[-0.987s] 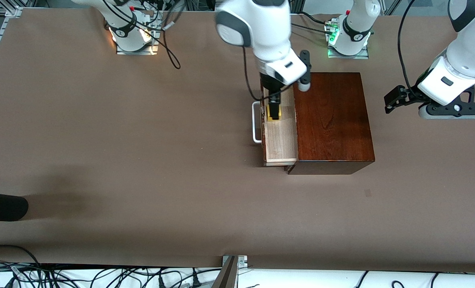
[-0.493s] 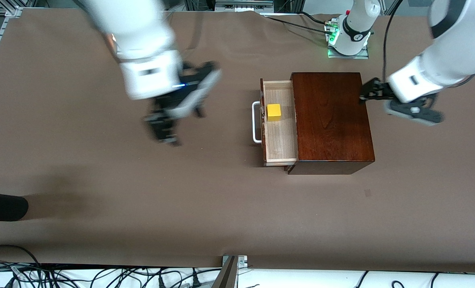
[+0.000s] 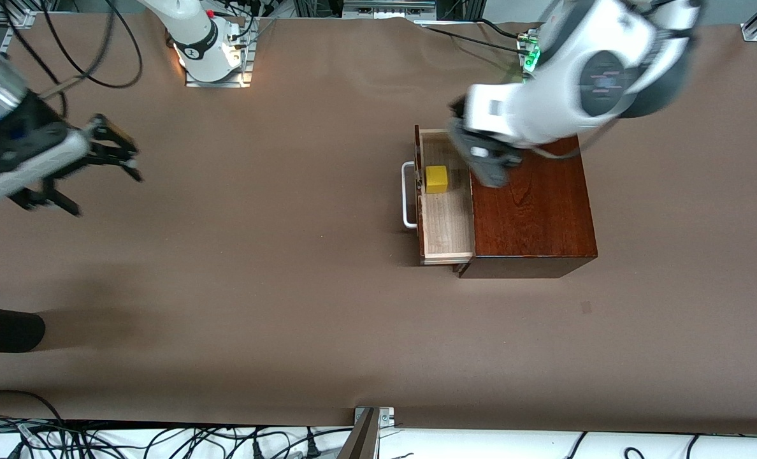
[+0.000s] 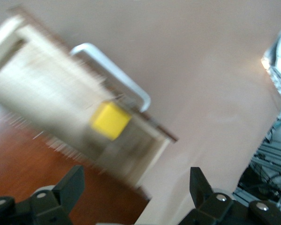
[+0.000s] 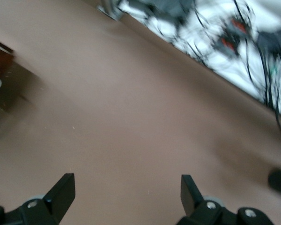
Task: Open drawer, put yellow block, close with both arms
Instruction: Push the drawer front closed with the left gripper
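Note:
The drawer [image 3: 445,220] stands pulled out of the dark mahogany box [image 3: 531,210], its white handle [image 3: 409,194] pointing toward the right arm's end of the table. The yellow block [image 3: 436,179] lies in the pale tray, also seen as the yellow block [image 4: 110,121] in the left wrist view. My left gripper [image 3: 477,158] hangs over the box's top edge where the drawer comes out; the left gripper [image 4: 136,185] is open and empty. My right gripper [image 3: 101,182] is well away over bare table at the right arm's end, and the right gripper [image 5: 126,187] is open with nothing in it.
A dark rounded object [image 3: 6,328] pokes in at the table's edge at the right arm's end. Cables [image 3: 162,440] and a metal bracket [image 3: 372,421] line the edge nearest the front camera. The arm bases [image 3: 209,57] stand along the opposite edge.
The right gripper released the yellow block in the drawer and swung away to the right arm's end of the table. The left arm swept from beside the box to over its top.

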You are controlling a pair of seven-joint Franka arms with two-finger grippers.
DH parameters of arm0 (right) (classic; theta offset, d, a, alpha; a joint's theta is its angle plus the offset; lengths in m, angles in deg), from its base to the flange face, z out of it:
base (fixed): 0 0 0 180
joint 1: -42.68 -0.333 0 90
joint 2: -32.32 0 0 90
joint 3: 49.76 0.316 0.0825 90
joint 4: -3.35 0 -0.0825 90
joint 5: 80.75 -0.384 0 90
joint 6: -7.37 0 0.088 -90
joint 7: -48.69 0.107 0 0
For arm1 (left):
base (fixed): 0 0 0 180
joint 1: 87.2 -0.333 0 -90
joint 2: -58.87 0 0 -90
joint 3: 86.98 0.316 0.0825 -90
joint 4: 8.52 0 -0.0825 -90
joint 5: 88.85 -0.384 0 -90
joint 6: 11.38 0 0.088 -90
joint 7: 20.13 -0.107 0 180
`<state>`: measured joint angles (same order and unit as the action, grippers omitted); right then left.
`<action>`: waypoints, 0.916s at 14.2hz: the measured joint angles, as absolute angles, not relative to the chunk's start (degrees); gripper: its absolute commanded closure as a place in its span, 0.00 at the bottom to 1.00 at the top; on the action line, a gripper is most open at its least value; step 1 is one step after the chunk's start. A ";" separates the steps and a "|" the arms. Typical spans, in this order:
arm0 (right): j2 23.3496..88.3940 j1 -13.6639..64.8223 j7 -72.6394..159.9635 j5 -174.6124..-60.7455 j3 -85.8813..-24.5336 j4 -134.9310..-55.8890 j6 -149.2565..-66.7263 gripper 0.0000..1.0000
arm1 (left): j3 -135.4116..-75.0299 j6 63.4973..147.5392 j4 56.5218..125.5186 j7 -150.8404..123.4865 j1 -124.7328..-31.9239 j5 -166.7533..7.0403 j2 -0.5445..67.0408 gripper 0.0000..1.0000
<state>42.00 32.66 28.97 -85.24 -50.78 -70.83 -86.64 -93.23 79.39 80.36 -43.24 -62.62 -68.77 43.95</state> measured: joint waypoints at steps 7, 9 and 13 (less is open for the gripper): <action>32.93 33.12 34.13 -85.56 -56.04 -85.32 -84.74 0.00 | -94.42 93.80 70.85 -72.45 -56.49 -68.99 26.35 0.00; 32.93 33.06 34.54 -85.60 -55.54 -86.14 -84.85 0.00 | -94.50 98.00 70.68 -74.41 -52.99 -74.49 23.58 0.00; 33.16 33.05 34.93 -84.86 -54.28 -89.50 -87.90 0.00 | -94.44 99.95 71.09 -74.41 -47.91 -80.95 20.19 0.00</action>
